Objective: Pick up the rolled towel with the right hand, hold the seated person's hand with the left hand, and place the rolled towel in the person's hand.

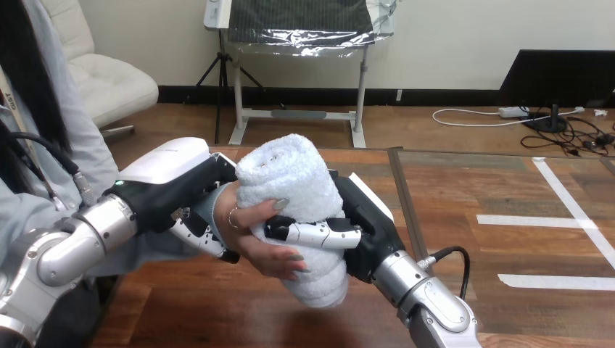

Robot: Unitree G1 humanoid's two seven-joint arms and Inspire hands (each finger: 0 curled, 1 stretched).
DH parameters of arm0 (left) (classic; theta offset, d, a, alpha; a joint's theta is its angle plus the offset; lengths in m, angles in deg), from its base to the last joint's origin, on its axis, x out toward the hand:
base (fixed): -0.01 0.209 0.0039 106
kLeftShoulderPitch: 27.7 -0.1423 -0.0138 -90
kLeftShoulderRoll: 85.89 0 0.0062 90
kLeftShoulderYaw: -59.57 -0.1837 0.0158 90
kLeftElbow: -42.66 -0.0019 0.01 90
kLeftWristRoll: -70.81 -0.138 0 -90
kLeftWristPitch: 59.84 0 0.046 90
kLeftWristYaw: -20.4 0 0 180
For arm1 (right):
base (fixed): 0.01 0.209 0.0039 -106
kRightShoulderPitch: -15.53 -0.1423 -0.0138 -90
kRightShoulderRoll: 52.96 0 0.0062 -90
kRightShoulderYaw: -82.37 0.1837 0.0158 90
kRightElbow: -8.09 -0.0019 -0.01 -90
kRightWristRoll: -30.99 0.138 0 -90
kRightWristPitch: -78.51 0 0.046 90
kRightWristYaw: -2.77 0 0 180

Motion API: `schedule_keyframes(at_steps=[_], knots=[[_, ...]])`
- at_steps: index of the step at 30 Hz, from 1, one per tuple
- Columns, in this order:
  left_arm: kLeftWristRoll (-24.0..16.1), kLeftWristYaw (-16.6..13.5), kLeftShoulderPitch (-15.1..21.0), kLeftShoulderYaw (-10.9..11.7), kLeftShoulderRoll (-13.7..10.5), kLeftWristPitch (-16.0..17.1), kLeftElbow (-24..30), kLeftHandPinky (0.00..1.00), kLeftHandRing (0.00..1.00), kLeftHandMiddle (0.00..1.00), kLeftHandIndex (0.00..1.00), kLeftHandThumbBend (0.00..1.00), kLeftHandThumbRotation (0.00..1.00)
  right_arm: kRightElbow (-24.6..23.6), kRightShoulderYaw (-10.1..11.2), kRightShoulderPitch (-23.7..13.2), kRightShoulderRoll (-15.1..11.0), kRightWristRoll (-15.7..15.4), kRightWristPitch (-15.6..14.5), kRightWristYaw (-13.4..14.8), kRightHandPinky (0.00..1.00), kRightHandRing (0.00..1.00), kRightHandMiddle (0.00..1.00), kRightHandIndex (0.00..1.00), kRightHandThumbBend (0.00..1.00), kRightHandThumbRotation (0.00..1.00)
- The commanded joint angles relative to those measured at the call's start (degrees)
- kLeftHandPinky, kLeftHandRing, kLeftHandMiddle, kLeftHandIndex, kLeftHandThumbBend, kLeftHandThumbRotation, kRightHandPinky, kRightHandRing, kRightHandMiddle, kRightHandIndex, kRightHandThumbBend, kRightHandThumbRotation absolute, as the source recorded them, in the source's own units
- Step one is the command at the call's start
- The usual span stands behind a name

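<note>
Right hand point(366, 235) fingers point(312, 233) and the person's hand point(257, 243) grip the rolled towel point(290, 177); left hand point(174, 192) clasps that wrist point(223, 205).

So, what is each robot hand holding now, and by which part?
The right hand grips the rolled towel around its middle; the person's hand clasps it too. The left hand is curled round the person's hand near the wrist.

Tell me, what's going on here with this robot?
The robot is passing a rolled towel to a seated person. Its right robot hand grips the towel, fingers curled round it. Its left robot hand is wrapped round the person's hand, whose fingers rest on the towel, so both are holding it now.
</note>
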Motion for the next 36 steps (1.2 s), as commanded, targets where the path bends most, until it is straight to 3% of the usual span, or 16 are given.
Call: schedule_keyframes(at_steps=[1,10,16,22,23,32,36], knots=[[2.33,-2.18,5.97,1.37,2.27,1.26,0.97,0.27,0.32,0.39,0.4,0.8,0.0,-2.82,-2.72,-4.64,1.22,-1.14,1.6,-0.28,0.23,0.3,0.37,0.37,0.78,0.0],[2.38,-2.62,5.51,1.55,2.13,1.86,0.64,0.28,0.34,0.41,0.41,0.81,0.0,-2.61,-2.68,-4.77,0.77,-1.68,1.65,0.03,0.33,0.41,0.47,0.45,0.85,0.0],[2.71,-2.6,4.7,1.82,1.77,1.9,1.4,0.31,0.37,0.43,0.43,0.84,0.0,-2.55,-2.8,-4.78,-0.01,-2.77,2.07,0.36,0.42,0.53,0.59,0.59,0.86,0.04],[2.96,-2.87,3.58,2.25,1.31,1.81,2.6,0.37,0.42,0.48,0.49,0.87,0.0,-2.38,-2.55,-4.89,-1.03,-3.52,1.81,0.49,0.55,0.65,0.71,0.74,0.86,0.19],[2.95,-3.03,3.42,2.3,1.24,1.87,2.73,0.39,0.45,0.5,0.52,0.89,0.0,-2.34,-2.51,-4.9,-1.22,-3.69,1.86,0.61,0.6,0.7,0.75,0.78,0.88,0.26],[2.7,-4.05,1.15,2.9,0.4,1.54,5.24,0.48,0.53,0.58,0.63,0.95,0.01,-0.92,-1.63,-5.37,-3.41,-3.84,2.85,0.41,0.76,0.84,0.86,0.92,0.96,0.56],[2.75,-3.46,-0.14,3.25,-0.13,0.27,7.1,0.51,0.57,0.61,0.67,0.96,0.03,-0.69,-1.03,-5.46,-3.99,-3.09,2.31,0.02,0.81,0.87,0.89,0.95,0.98,0.64]])
